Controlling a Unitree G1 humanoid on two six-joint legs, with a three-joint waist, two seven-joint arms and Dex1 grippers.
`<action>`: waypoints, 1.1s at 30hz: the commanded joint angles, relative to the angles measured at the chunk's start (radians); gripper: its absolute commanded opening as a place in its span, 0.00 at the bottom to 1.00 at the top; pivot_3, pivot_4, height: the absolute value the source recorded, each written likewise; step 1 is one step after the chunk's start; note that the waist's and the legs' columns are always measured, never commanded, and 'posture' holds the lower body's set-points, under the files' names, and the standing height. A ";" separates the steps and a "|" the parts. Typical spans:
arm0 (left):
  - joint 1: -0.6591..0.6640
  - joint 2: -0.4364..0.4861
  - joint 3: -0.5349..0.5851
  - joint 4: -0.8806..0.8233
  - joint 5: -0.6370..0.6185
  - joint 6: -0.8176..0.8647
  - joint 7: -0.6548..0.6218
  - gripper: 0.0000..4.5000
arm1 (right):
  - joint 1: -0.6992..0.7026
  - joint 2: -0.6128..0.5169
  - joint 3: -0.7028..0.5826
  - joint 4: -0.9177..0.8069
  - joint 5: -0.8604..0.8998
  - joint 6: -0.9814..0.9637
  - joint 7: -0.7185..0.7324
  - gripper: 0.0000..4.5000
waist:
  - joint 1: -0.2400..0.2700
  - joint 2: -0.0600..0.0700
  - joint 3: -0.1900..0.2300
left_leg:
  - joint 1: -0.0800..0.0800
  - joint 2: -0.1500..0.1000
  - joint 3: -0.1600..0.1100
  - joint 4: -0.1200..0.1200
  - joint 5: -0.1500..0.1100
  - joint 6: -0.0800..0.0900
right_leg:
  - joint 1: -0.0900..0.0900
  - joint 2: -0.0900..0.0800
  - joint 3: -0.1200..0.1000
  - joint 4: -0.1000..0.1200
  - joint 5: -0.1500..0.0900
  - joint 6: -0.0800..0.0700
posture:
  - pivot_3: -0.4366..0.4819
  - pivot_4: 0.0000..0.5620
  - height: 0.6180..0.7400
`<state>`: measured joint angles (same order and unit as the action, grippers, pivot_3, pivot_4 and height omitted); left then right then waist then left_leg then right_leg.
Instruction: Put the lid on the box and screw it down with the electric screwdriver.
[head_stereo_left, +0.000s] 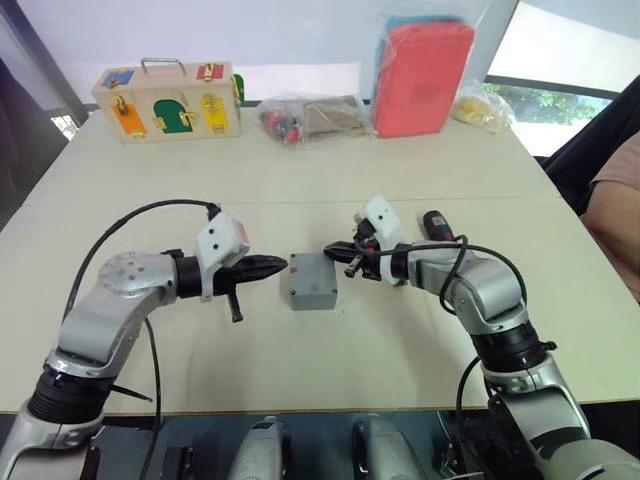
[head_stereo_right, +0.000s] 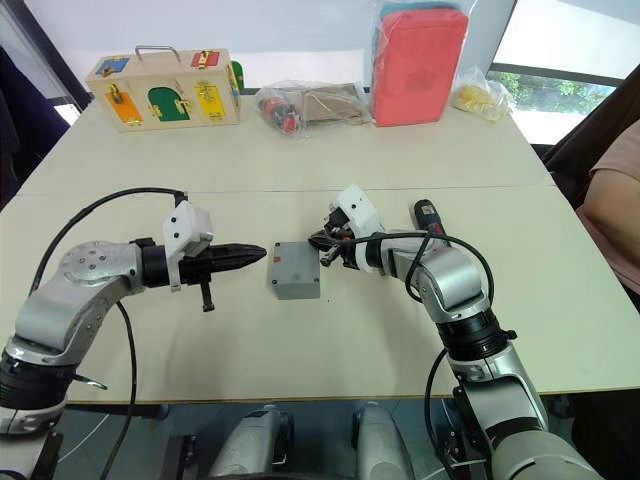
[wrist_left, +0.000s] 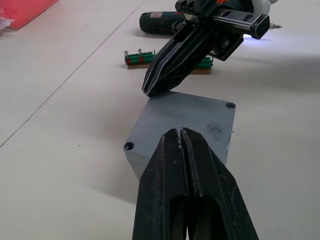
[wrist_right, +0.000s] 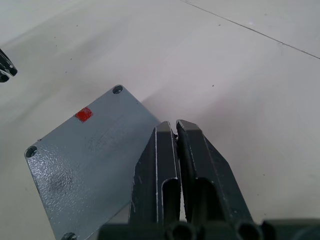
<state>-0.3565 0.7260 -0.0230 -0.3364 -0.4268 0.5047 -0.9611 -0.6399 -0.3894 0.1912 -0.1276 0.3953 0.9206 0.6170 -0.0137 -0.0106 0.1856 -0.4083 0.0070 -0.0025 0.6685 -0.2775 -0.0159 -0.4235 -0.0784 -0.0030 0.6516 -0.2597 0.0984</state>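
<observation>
A pale cream tabletop fills the room's middle. At two o'clock a bright window shows green foliage; at twelve, a white wall catches daylight.

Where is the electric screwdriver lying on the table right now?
In the left eye view the electric screwdriver lies on the table's right side, just behind the right gripper and right of the grey box.
</observation>
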 joint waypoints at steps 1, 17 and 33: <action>-0.003 0.004 0.019 -0.034 -0.014 -0.018 -0.005 0.00 | 0.005 0.005 -0.009 -0.017 0.010 0.001 0.010 0.29 | 0.000 0.000 0.000 | 0.000 0.000 0.000 0.000 0.000 0.000 | 0.000 0.000 0.000 0.000 0.000 0.000 | 0.48 0.27 0.92; -0.060 -0.016 0.010 -0.012 -0.047 -0.028 -0.052 0.00 | -0.112 -0.280 -0.217 -0.150 0.085 0.302 0.020 1.00 | 0.002 0.000 0.000 | 0.000 -0.001 0.000 0.000 0.000 0.000 | 0.000 -0.001 0.000 0.000 0.000 0.000 | 0.48 0.27 0.92; -0.164 -0.125 -0.106 0.064 0.004 -0.125 -0.102 0.00 | -0.395 -0.566 0.176 0.410 -0.027 0.555 0.150 1.00 | -0.001 0.001 0.001 | -0.001 0.000 0.003 -0.001 0.000 0.000 | -0.001 0.000 0.001 -0.002 0.000 0.000 | 0.48 0.27 0.92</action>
<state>-0.5095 0.6040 -0.1389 -0.2553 -0.4239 0.4038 -1.0604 -0.9980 -0.9300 0.3310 0.2547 0.3840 1.4927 0.7293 -0.0144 -0.0100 0.1861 -0.4090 0.0067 0.0008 0.6678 -0.2774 -0.0158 -0.4247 -0.0789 -0.0019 0.6500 -0.2597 0.0984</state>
